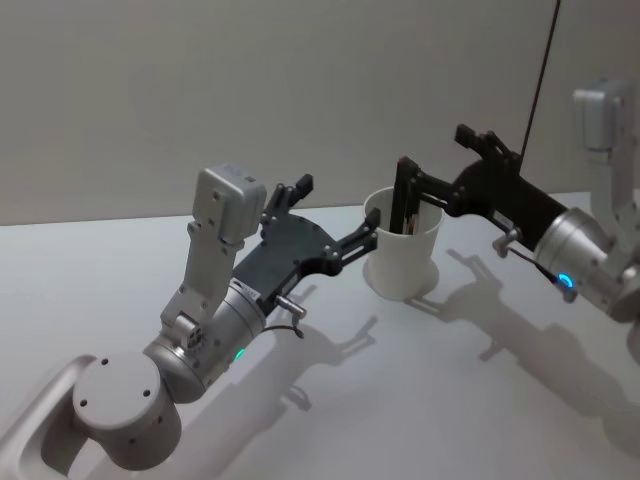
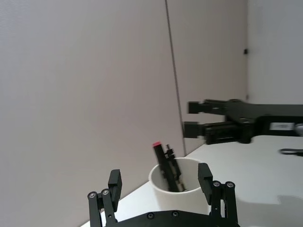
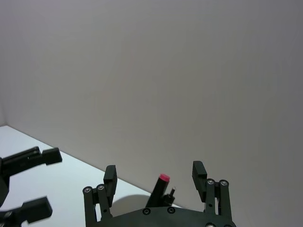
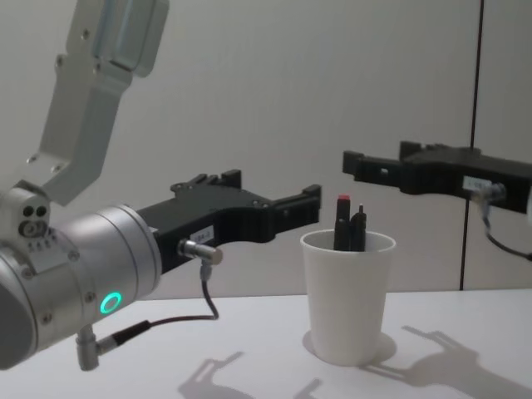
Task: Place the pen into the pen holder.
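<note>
With the pen already stood in the pen holder on the table, both the left gripper and the right gripper were held open and empty beside its rim, where the light cup could be tipped by a careless retreat.

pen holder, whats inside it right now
Inside the pen holder stand dark pens, one with a red tip, leaning on the rim. Their lower ends are hidden by the wall.

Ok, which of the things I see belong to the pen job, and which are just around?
Job:
- pen holder, white cup upright on the table
- pens standing in it, one red-tipped
- left hand, open beside the cup
- right hand, open, behind and above the cup

Around:
- white table
- wall
</note>
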